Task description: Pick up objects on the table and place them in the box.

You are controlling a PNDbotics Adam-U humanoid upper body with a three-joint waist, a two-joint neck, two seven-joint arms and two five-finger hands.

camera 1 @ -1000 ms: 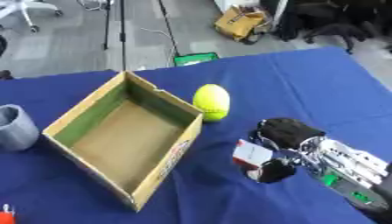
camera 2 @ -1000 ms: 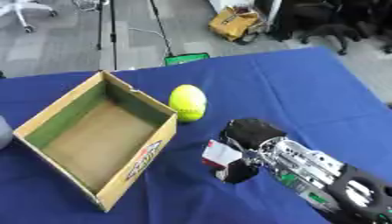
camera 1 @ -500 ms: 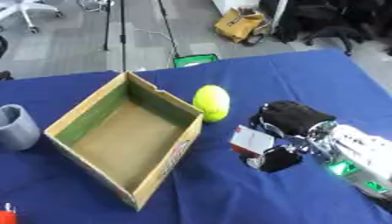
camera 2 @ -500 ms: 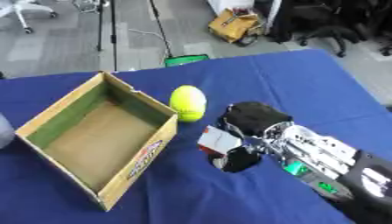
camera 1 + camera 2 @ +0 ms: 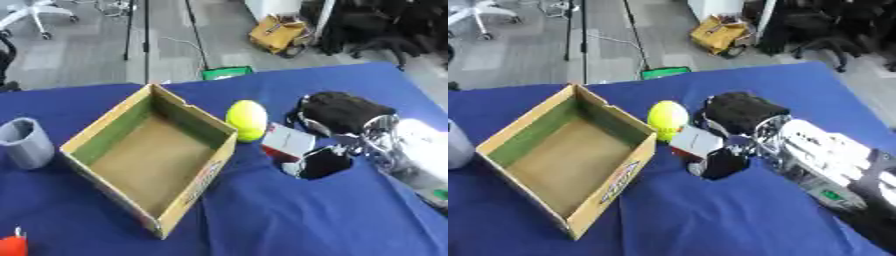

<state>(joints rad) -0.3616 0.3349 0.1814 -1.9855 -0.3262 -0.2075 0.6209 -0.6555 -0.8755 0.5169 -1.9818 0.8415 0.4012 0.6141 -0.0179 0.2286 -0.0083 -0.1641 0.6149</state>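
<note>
An open cardboard box (image 5: 113,129) with a green inner wall lies on the blue table, nothing inside it. A yellow-green ball (image 5: 248,119) rests against the box's right wall. My right hand (image 5: 343,113) comes in from the right and is shut on a small white and red carton (image 5: 288,142), held above the cloth just right of the ball. The thumb curls under the carton. My left hand shows in neither view.
A grey cup (image 5: 27,142) stands at the table's left edge. An orange-red object (image 5: 10,246) pokes in at the lower left corner. Beyond the table's far edge are a floor with stands, a green item (image 5: 224,73), a yellow bag and chairs.
My right hand has lifted the carton and carried it up and left, toward the ball and the box. The ball and box have stayed put.
</note>
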